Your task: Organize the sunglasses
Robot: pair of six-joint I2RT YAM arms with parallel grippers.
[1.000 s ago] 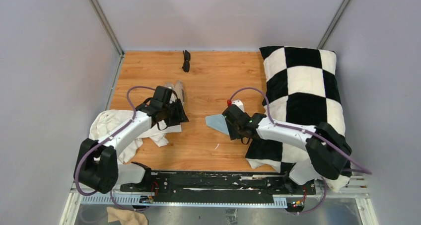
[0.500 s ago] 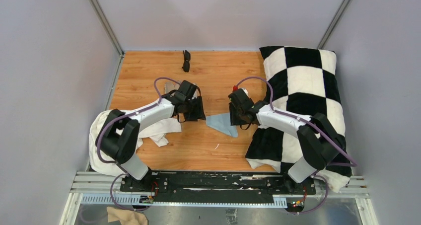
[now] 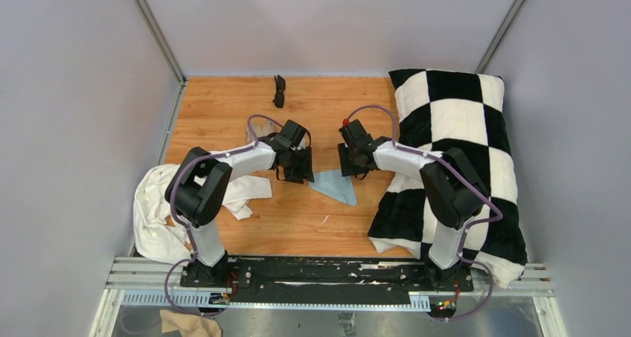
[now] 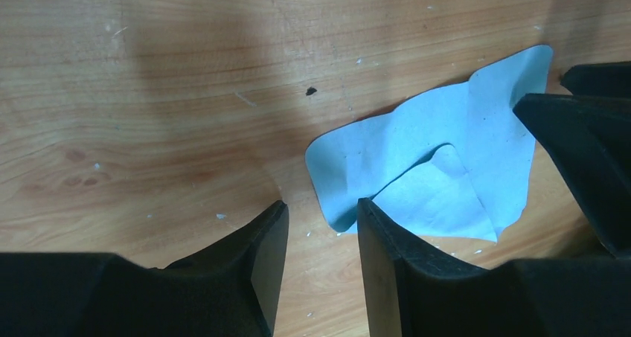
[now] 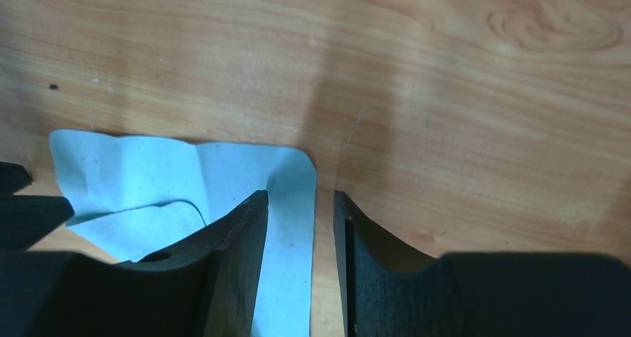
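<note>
The sunglasses (image 3: 279,91) lie folded, black, at the far edge of the wooden table (image 3: 223,106), well beyond both arms. Mid-table lies a crumpled light-blue cloth (image 3: 336,186). My left gripper (image 3: 299,173) stands at the cloth's left edge and my right gripper (image 3: 350,170) at its far right corner. In the left wrist view the left gripper (image 4: 321,207) is open with the cloth's corner in its gap, and the cloth (image 4: 446,166) reaches its right finger. In the right wrist view the right gripper (image 5: 298,196) is open, with the cloth's (image 5: 134,173) edge lying beneath the gap.
A black-and-white checked pillow (image 3: 455,140) fills the right side of the table. A white rumpled cloth (image 3: 158,203) lies at the left near edge, partly under the left arm. Grey walls close in the table on three sides.
The left arm has swung inward and the right arm farther out. The left gripper moved right to the blue cloth's left edge. The right gripper moved up to the cloth's far right corner.
</note>
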